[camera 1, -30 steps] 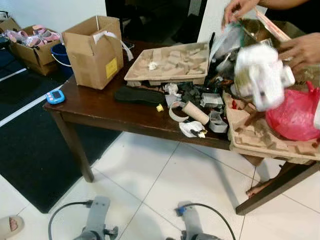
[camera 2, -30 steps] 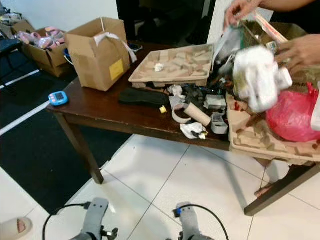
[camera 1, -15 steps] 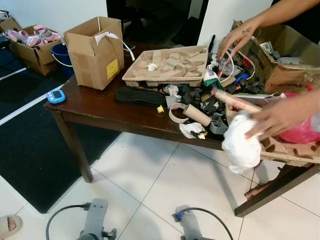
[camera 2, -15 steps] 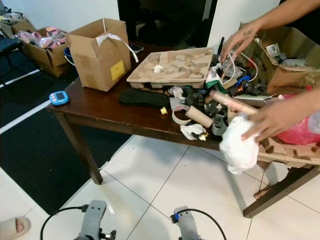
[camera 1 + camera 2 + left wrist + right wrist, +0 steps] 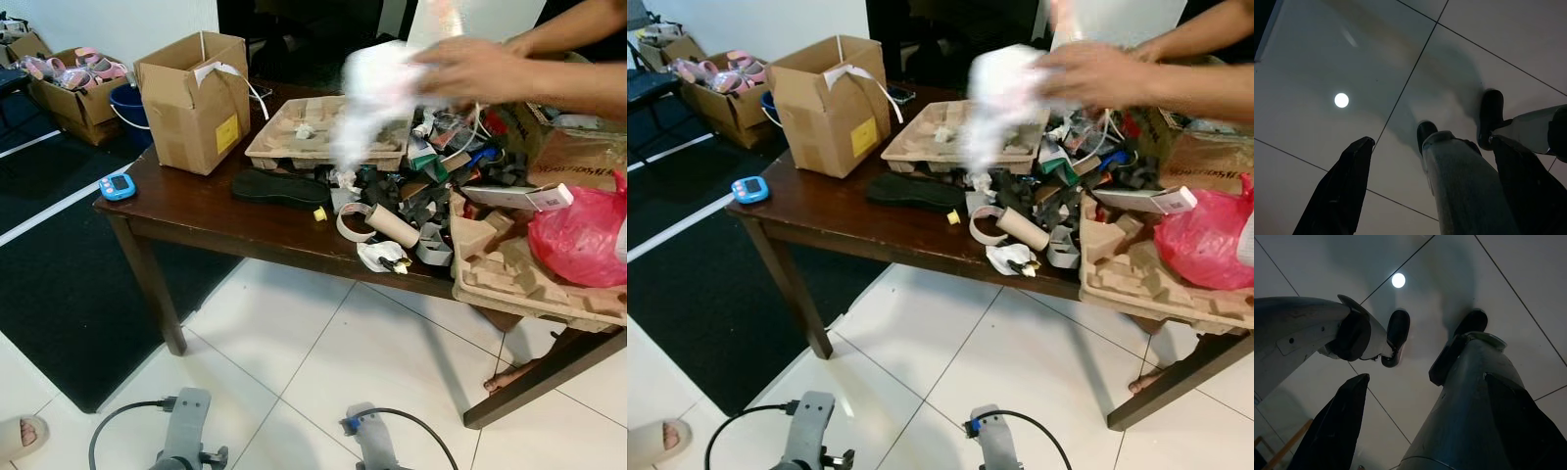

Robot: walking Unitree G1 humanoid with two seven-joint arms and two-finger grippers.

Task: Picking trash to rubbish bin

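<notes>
Trash litters a dark wooden table: a cardboard tube, crumpled white paper, a black insole, dark scraps, pulp trays and a red plastic bag. A person's hand holds a blurred white bundle above the far tray. Both my arms hang low in front of the table, the left and the right. My left gripper and right gripper point down at the tiled floor, open and holding nothing.
An open brown box and a small blue device sit at the table's left end. Behind stand a blue bucket and a box of pink shoes. A black mat lies left. A person's foot is under the table.
The person's hand carried the white bundle from the table's front right edge up and left, over the far pulp tray. My arms stay hanging.
</notes>
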